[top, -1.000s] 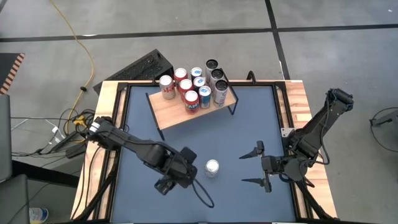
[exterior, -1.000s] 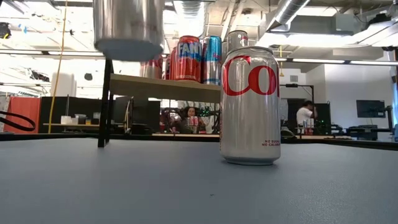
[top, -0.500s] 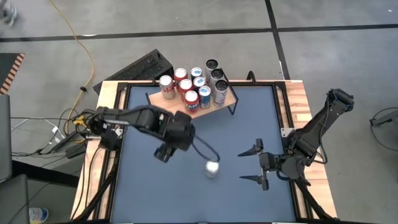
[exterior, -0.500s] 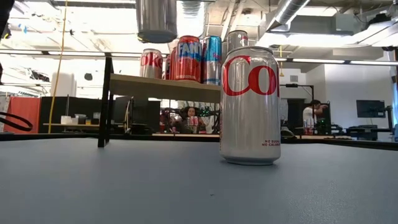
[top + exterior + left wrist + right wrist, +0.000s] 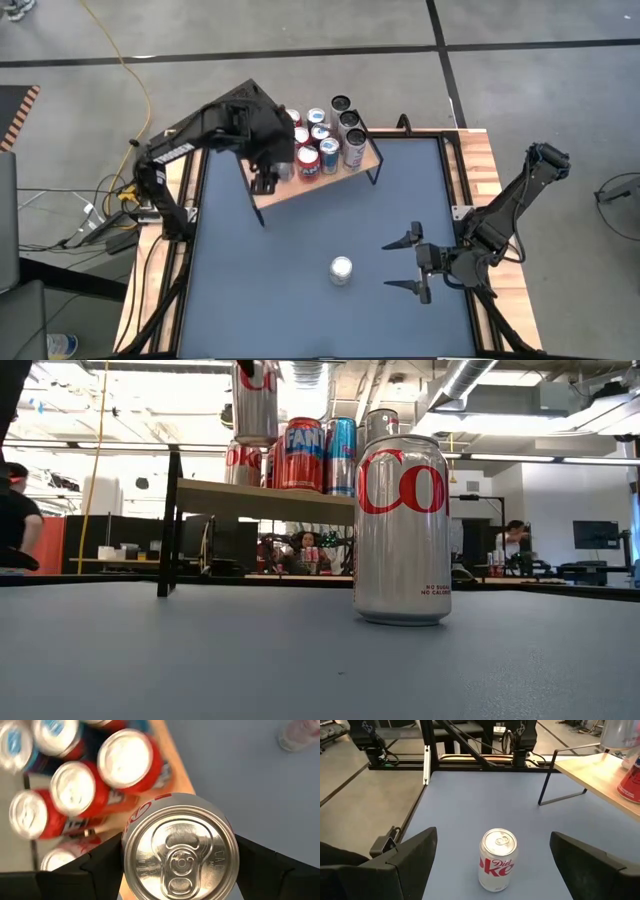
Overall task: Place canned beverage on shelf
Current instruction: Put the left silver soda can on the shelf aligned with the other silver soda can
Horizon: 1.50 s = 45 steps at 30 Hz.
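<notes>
The shelf (image 5: 300, 186) is a light wooden board on thin black legs at the table's far side, and several cans (image 5: 322, 140) stand on it. My left gripper (image 5: 268, 168) hangs over the shelf's left part, shut on a silver Diet Coke can (image 5: 180, 852). In the low view this can (image 5: 256, 402) floats above the board (image 5: 262, 500). Another Diet Coke can (image 5: 341, 269) stands upright on the blue table top. My right gripper (image 5: 408, 265) waits open to that can's right, fingers pointing at it (image 5: 497, 860) without touching. My left gripper pinches the can between its two fingers (image 5: 97, 865), one on each side of the side wall just below the top rim (image 5: 126, 842). The fingers come from above, slanting down. The can is upright and lifted clear, above the shelf's board.
The shelf's near left part is bare wood. A black keyboard-like object (image 5: 225, 112) lies beyond the shelf's far left corner. Wooden rails (image 5: 488, 170) border the table's sides. People (image 5: 300, 550) show in the room behind.
My left gripper has carried the silver can up and toward the table's far edge, from beside the standing can to above the shelf's left part. It turned about on the way. The can has stayed upright in the hold.
</notes>
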{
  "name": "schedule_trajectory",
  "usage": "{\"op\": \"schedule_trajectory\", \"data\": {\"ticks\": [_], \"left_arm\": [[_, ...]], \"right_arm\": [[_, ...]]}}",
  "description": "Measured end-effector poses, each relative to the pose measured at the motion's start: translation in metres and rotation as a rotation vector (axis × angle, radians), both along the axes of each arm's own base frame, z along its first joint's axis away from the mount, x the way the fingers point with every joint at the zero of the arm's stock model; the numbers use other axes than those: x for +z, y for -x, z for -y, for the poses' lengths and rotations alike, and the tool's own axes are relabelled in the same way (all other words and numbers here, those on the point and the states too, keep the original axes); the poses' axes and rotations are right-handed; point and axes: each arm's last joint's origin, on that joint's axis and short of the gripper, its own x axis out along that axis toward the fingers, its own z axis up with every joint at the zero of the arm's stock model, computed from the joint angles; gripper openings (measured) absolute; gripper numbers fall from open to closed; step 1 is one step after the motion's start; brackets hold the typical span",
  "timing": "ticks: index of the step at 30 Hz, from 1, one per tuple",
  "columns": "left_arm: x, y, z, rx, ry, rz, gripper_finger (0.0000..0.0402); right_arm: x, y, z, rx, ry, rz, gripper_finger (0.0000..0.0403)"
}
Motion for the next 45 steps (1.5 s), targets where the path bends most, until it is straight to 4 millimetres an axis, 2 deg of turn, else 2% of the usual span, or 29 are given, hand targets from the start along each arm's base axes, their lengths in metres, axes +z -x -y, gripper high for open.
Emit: {"op": "schedule_trajectory", "data": {"ticks": [8, 16, 19, 26, 31, 37, 43, 45], "left_arm": [[0.000, 0.003, -0.003, 0.017, 0.085, 0.024, 0.0284], [-0.045, 0.011, -0.003, 0.096, 0.108, -0.148, 0.0284], [-0.057, 0.014, -0.002, 0.105, 0.096, -0.129, 0.0284], [-0.052, 0.025, -0.002, 0.101, 0.065, 0.050, 0.0284], [-0.054, 0.030, -0.005, 0.098, 0.093, 0.039, 0.0284], [-0.064, 0.028, -0.019, 0.128, 0.139, 0.057, 0.0284], [-0.071, 0.028, -0.026, 0.159, 0.128, 0.054, 0.0336], [-0.070, 0.027, -0.027, 0.163, 0.129, 0.066, 0.0340]], "right_arm": [[0.000, 0.000, 0.000, 0.001, 0.002, -0.002, 0.0380], [-0.001, 0.001, 0.000, 0.012, 0.009, -0.015, 0.0380], [-0.002, 0.001, 0.000, 0.025, 0.006, -0.020, 0.0380], [-0.002, 0.001, 0.000, 0.025, 0.008, -0.023, 0.0380], [-0.002, 0.001, 0.000, 0.025, 0.008, -0.023, 0.0380], [-0.002, 0.001, 0.000, 0.015, -0.022, -0.023, 0.0380], [-0.002, 0.001, 0.000, 0.014, -0.026, -0.023, 0.0380], [-0.002, 0.001, 0.000, 0.014, -0.025, -0.024, 0.0380]]}}
